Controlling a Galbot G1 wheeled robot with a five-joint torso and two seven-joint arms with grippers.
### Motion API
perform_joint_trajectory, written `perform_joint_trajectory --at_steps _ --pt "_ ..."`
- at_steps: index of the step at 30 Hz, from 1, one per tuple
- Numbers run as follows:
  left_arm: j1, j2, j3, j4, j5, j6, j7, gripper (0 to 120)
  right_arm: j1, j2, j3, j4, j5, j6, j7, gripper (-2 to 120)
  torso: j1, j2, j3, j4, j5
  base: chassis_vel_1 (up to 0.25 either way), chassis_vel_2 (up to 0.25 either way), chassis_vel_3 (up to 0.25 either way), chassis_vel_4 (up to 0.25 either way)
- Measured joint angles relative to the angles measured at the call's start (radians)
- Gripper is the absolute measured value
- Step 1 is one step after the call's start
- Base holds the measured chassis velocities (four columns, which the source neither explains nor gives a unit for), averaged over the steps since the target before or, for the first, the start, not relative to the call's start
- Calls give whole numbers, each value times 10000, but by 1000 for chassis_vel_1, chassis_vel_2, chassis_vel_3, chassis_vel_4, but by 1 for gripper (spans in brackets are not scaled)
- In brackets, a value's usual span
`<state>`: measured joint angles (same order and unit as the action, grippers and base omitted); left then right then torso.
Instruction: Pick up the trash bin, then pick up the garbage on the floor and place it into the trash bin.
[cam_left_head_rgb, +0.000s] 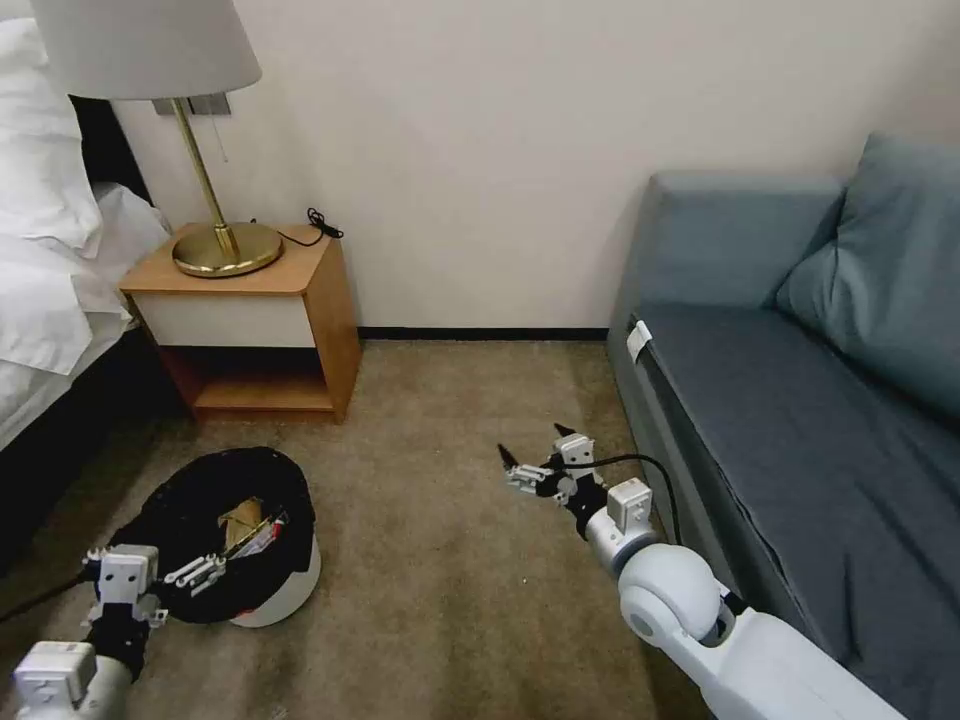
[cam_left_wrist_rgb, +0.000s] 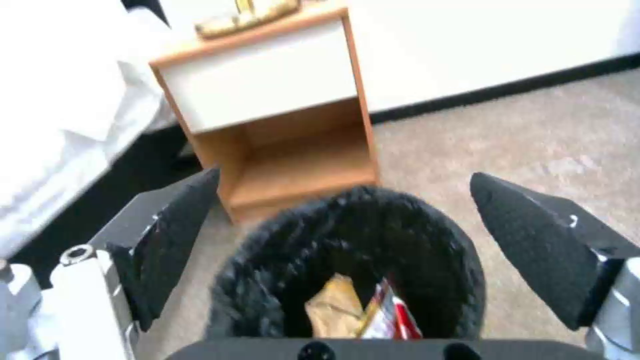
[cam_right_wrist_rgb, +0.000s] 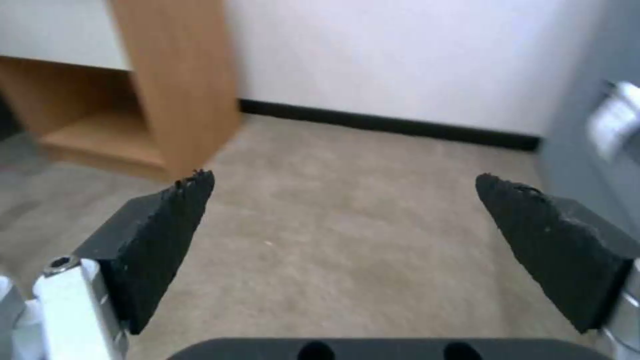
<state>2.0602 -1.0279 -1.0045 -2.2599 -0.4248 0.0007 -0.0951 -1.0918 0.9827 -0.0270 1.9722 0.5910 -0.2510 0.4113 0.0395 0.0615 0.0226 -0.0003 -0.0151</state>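
The trash bin stands on the carpet at the lower left, white with a black bag folded over its rim. Inside lies garbage: crumpled brown paper and a red-and-white wrapper. The left wrist view looks down into the bin at the paper and the wrapper. My left gripper is open at the bin's near rim, jaws spread wide with nothing between them. My right gripper hangs open and empty above bare carpet beside the sofa.
A wooden nightstand with a brass lamp stands behind the bin, and a bed lies to its left. A grey-blue sofa takes up the right side. Open carpet stretches between bin and sofa.
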Motion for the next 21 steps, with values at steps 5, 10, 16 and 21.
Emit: perform_joint_trajectory --at_steps 5,10,16,21 --pt "425 -17 -585 191 -273 -608 316 100 -891 -247 691 412 270 -137 160 100 1 0 0 -2 -4 0 0 0 0" --pt "520 -209 -321 108 -152 -787 444 100 -1315 -356 995 652 354 -112 5 100 1 0 -1 -1 -3 0 0 0 0" --pt "344 -338 -66 163 5 -885 487 100 -1533 -185 1272 604 203 78 -299 100 1 0 0 0 -2 0 0 0 0" --pt "133 -448 99 413 42 -881 481 100 -1681 -38 1391 406 43 139 -330 100 0 0 0 0 -2 0 0 0 0"
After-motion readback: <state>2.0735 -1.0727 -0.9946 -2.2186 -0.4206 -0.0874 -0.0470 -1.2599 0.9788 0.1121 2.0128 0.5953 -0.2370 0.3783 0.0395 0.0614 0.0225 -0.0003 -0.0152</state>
